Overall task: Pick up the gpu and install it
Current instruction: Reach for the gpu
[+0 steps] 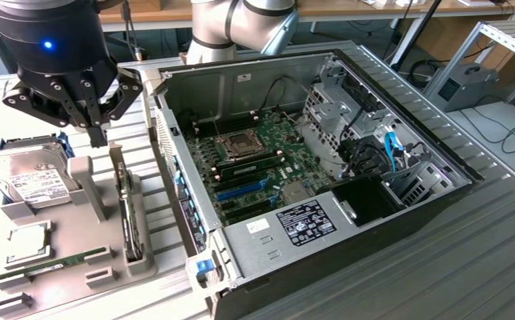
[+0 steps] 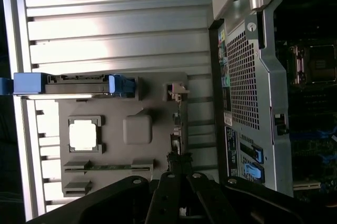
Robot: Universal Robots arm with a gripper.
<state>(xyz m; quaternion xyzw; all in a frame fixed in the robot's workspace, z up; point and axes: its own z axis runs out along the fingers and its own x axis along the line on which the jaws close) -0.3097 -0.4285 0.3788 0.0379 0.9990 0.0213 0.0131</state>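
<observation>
Hovering over the far end of a grey parts holder [image 1: 66,293], the robot's black gripper [image 1: 97,139] points straight down. Its two fingers [image 1: 87,117] look pressed together at the tips, with nothing held between them.

The graphics card [image 1: 131,217] stands on its long edge in a slot along the side of the holder nearest the computer case [image 1: 267,230]. From the exterior view it shows as a thin dark strip. It lies just below and toward the exterior view's right of the fingertips, and the gripper is not touching it.

In the wrist view, the gripper tips sit over one end of that narrow slot.

The holder also carries a silver hard drive [image 1: 26,177] with a white label, a square processor chip [image 1: 28,241] and a narrow green memory stick [image 1: 57,261].

At the exterior view's right, the case lies on its side with the panel off. Inside it is a green motherboard [image 1: 257,153], along with cables and metal drive bays. Everything rests on a ribbed metal table [image 1: 471,260].
</observation>
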